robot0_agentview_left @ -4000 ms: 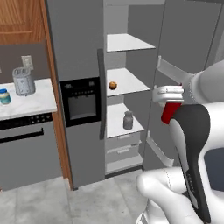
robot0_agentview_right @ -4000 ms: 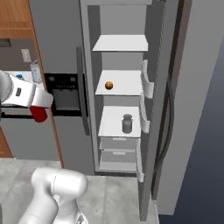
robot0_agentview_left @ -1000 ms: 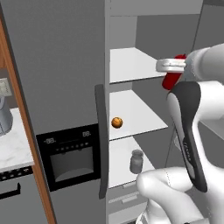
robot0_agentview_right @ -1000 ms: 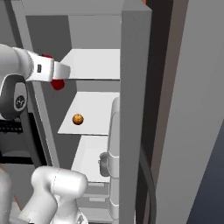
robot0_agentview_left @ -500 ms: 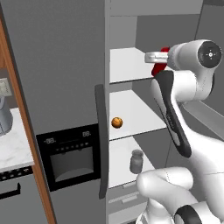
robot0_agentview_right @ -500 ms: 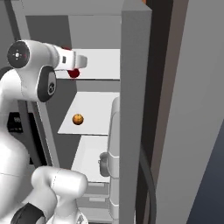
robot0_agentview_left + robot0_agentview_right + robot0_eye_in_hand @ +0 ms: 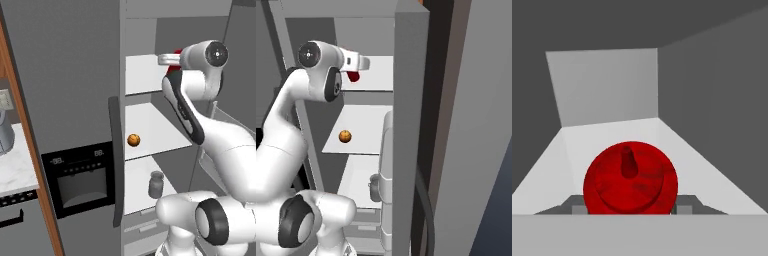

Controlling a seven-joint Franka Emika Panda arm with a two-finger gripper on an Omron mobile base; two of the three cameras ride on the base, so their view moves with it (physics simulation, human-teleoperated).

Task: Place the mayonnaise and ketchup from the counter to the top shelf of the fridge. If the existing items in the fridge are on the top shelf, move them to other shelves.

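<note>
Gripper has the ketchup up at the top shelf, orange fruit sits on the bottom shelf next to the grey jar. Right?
Not quite. The orange fruit lies alone on the middle shelf; the grey jar stands one shelf below it, as the left base view shows. The rest holds: the gripper has the ketchup at the top shelf.

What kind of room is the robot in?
Most likely a kitchen: an open grey fridge with white shelves, an orange fruit and a small jar inside, beside a marble-look counter.
</note>
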